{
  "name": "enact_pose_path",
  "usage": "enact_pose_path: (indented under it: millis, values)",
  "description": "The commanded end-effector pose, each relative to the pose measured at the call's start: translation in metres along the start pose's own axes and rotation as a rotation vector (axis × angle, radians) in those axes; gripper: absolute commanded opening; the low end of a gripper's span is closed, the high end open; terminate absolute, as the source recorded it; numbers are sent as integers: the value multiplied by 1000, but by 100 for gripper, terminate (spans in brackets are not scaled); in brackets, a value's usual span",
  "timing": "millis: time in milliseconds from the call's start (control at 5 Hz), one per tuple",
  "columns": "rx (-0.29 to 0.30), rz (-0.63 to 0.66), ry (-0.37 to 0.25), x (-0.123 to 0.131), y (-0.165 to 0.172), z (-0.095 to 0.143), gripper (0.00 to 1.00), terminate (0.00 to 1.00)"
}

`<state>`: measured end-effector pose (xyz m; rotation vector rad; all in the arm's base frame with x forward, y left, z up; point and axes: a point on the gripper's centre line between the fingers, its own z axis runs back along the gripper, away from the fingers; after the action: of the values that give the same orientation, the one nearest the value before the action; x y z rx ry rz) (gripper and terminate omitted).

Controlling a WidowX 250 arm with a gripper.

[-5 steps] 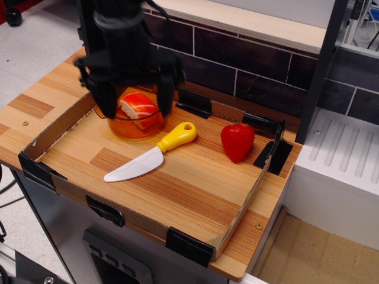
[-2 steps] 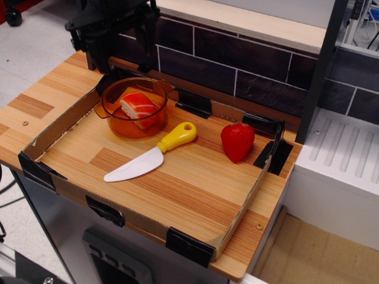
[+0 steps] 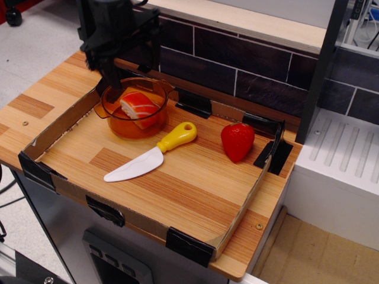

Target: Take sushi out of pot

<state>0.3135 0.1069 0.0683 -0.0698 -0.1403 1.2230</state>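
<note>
The sushi [image 3: 139,106], orange with white stripes on a white base, lies tilted inside the translucent orange pot [image 3: 127,128] at the back left of the wooden board. My black gripper [image 3: 130,70] hangs just above and behind the pot's back rim. Its jaws stand wide apart and hold nothing. One finger [image 3: 111,76] reaches down near the pot's back left rim. The gripper is not touching the sushi.
A toy knife [image 3: 149,156] with a yellow handle and white blade lies right of and in front of the pot. A red strawberry [image 3: 237,141] stands at the right. A low cardboard wall [image 3: 240,216] with black corner clips rings the board. A dark tiled wall [image 3: 237,59] stands behind.
My gripper was above the sushi in the pot a second ago. It lifted up and back without it and now sits slightly lower again. The sushi stayed in the pot.
</note>
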Motion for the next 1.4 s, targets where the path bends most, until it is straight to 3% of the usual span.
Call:
enact_pose_path:
  millis: [0, 1000, 1200]
  values:
    - [1, 13, -7, -1, 9, -6, 100, 0]
    - [38, -8, -35, -7, 4, -35, 100, 0]
    - [17, -6, -43, -6, 1, -33, 0, 0]
